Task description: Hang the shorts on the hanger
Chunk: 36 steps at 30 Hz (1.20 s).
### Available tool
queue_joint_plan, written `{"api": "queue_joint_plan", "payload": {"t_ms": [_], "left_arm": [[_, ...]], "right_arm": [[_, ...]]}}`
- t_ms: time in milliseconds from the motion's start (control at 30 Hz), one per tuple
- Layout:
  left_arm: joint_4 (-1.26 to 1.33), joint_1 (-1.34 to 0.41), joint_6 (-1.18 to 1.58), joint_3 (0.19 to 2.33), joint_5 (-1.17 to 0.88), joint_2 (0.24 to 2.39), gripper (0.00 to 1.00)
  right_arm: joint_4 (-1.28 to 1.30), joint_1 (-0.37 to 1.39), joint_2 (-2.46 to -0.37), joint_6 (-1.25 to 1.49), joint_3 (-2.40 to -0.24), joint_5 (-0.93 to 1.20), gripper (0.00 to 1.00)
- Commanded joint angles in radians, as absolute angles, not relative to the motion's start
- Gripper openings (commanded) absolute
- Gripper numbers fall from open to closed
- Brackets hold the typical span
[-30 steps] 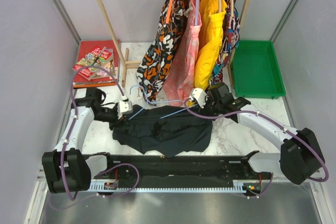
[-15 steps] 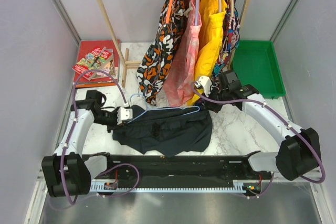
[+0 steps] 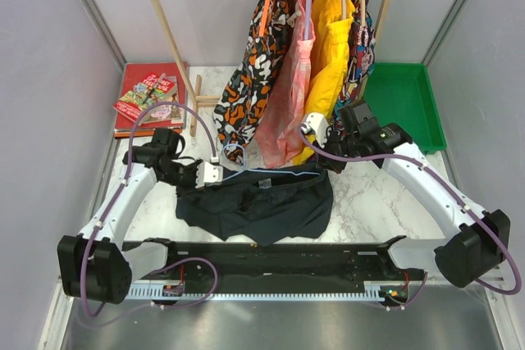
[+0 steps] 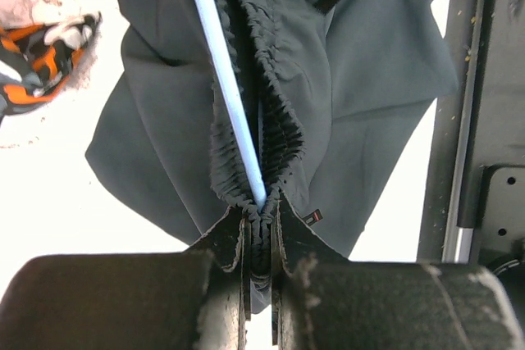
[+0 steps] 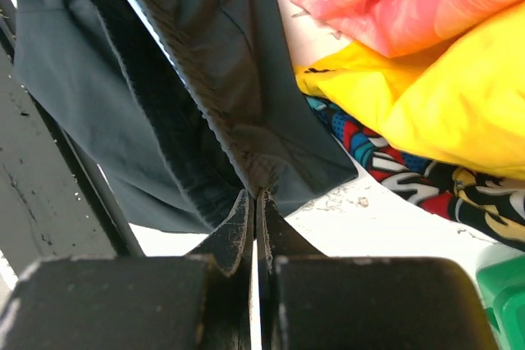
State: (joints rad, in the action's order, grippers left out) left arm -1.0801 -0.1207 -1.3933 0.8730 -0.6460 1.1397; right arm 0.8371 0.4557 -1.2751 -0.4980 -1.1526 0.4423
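Note:
The black shorts (image 3: 262, 206) hang stretched between my two grippers above the marble table. The pale-blue hanger (image 3: 271, 172) runs along inside the waistband, and its hook (image 3: 235, 152) sticks up near the left end. My left gripper (image 3: 216, 174) is shut on the gathered waistband (image 4: 279, 120); the hanger's wire (image 4: 225, 79) runs into that pinch at the left gripper (image 4: 261, 211). My right gripper (image 3: 321, 163) is shut on the waistband's other end, seen in the right wrist view as the right gripper (image 5: 256, 194) holding the shorts (image 5: 213, 63).
Behind the shorts, an orange-black-white garment (image 3: 254, 79), a pink one (image 3: 287, 104) and a yellow one (image 3: 328, 63) hang from a wooden rack (image 3: 168, 30). A green tray (image 3: 402, 108) stands at the back right, and books (image 3: 152, 96) lie at the back left. A black rail (image 3: 271, 256) lines the near edge.
The right gripper has lifted, so the waistband now runs taut between the grippers. The hanger, which lay slanted on top of the shorts, now runs along the waistband.

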Motion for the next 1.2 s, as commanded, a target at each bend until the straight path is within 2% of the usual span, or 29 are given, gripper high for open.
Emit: {"api": "queue_joint_plan", "payload": {"t_ms": [0, 300, 333, 367, 400, 500, 600, 900, 1167], "left_arm": [[-1.068, -0.178, -1.260, 0.948, -0.617, 1.121, 0.02], [-1.057, -0.192, -1.183, 0.976, -0.679, 1.101, 0.02], [-1.048, -0.193, -1.178, 0.974, -0.692, 1.092, 0.02], [-1.043, -0.193, -1.175, 0.970, -0.702, 1.091, 0.02], [-1.039, -0.193, -1.163, 0.968, -0.704, 1.091, 0.02], [-1.035, -0.192, -1.163, 0.966, -0.707, 1.089, 0.02], [-1.034, -0.193, -1.172, 0.965, -0.729, 1.078, 0.02], [-1.031, -0.193, -1.169, 0.968, -0.750, 1.088, 0.02], [-1.029, -0.193, -1.166, 0.974, -0.761, 1.092, 0.02]], "right_arm": [[0.870, 0.488, -1.296, -0.476, -1.233, 0.399, 0.00], [0.913, 0.525, -1.335, -0.466, -1.324, 0.439, 0.00], [0.916, 0.529, -1.341, -0.462, -1.328, 0.442, 0.04], [0.920, 0.538, -1.354, -0.456, -1.335, 0.439, 0.18], [0.923, 0.537, -1.362, -0.456, -1.339, 0.437, 0.43], [0.936, 0.538, -1.368, -0.478, -1.359, 0.442, 0.61], [0.911, 0.543, -1.362, -0.500, -1.384, 0.466, 0.70], [0.824, 0.663, -1.463, -0.496, -1.486, 0.494, 0.68], [0.693, 0.762, -1.546, -0.468, -1.470, 0.479, 0.66]]}}
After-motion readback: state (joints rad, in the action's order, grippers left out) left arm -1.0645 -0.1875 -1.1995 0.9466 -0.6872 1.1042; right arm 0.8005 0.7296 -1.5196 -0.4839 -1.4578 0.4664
